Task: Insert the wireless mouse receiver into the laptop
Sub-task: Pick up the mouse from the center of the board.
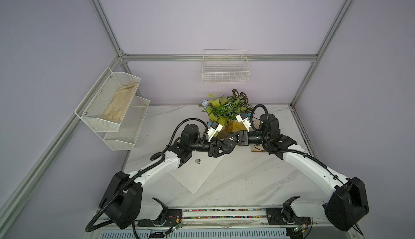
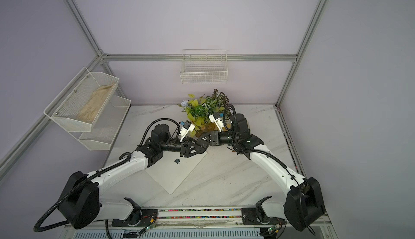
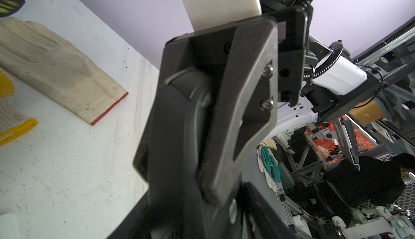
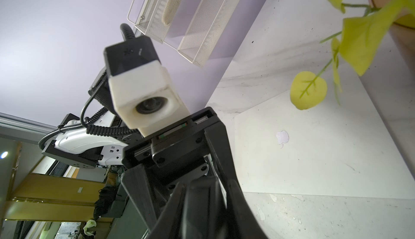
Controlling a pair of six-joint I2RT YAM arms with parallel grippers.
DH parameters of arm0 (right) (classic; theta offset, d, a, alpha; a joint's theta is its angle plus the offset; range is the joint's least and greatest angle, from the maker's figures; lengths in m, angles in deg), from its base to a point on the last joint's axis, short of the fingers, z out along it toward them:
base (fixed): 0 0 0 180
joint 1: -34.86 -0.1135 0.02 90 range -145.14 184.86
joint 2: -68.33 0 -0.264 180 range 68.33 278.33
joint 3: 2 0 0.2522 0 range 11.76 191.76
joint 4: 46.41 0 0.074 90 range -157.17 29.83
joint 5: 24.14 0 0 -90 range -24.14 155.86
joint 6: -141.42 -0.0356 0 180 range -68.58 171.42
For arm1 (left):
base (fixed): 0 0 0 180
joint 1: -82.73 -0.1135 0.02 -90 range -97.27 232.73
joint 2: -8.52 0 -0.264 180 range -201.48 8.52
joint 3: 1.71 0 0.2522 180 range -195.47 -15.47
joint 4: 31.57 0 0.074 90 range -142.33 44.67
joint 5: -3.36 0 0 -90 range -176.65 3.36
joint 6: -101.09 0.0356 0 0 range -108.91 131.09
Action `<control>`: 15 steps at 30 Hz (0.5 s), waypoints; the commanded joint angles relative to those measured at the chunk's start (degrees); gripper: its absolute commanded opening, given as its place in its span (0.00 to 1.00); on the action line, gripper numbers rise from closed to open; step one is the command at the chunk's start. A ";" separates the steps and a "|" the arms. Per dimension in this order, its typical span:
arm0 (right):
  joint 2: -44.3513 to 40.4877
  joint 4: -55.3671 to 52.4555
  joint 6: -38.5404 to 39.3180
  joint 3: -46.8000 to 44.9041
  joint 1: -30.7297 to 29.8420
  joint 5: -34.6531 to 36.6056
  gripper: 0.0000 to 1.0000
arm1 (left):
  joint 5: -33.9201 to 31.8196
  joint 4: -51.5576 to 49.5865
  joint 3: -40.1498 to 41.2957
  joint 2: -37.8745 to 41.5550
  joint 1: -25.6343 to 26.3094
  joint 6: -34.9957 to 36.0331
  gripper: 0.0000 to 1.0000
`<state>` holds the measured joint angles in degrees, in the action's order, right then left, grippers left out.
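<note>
Noting left pincer [image 1: 226,148] and right pincer [image 1: 227,139] tip to tip near the laptop's [image 1: 197,172] far corner; the left is about half open, though we cannot tell whether it is moving, the right partly open, most likely holding something. Receiver unseen; insertion seemingly not done.

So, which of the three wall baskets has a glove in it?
The upper mesh basket on the left wall: a beige glove lies in it. The lower mesh basket and the wire basket on the back wall show none.
</note>
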<state>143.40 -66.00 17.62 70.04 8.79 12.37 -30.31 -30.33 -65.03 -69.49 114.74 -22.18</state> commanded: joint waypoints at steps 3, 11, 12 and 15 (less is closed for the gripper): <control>0.65 2.00 0.01 0.61 -0.83 -1.57 0.30 | 0.35 3.28 -4.58 -1.69 -0.11 -1.65 0.46; -0.10 3.54 -1.18 0.78 -0.83 1.31 0.45 | -0.09 4.14 -3.88 -2.05 -0.11 -2.25 0.25; -0.32 3.54 -1.32 0.95 -0.87 1.93 0.48 | -0.30 4.30 -3.79 -2.05 -0.11 -2.36 0.22; -0.79 3.62 -1.88 1.52 -0.75 4.16 0.62 | -1.01 4.75 -3.43 -1.92 -0.15 -2.75 0.17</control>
<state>143.97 -64.03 16.64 70.09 8.38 13.96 -30.40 -29.01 -65.56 -70.76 114.65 -25.18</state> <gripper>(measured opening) 0.599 0.264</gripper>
